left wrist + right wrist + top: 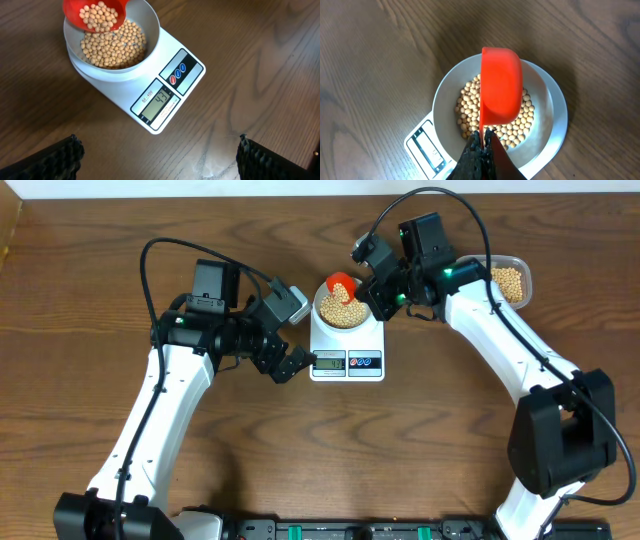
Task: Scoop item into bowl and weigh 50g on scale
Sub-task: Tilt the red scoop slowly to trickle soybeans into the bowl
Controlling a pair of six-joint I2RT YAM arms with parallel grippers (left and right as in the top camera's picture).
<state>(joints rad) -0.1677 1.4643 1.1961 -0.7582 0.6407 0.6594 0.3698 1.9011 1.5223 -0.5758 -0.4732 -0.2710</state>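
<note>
A white bowl (322,316) stands on the white scale (347,362), partly filled with tan beans (348,316). My right gripper (372,290) is shut on the handle of a red scoop (340,285), which is tilted over the bowl's far rim. In the left wrist view the scoop (95,12) still holds beans above the bowl (151,27), and the scale's display (161,102) reads 43. Seen from the right wrist, the scoop's underside (501,85) covers part of the beans (469,111), with my gripper (484,136) clamped on its thin handle. My left gripper (292,365) is open over bare table beside the scale's front left corner.
A clear plastic container (510,280) with more beans sits at the back right, behind my right arm. The wooden table (250,60) surrounds the scale. My left fingers (60,160) stand wide apart with nothing between them.
</note>
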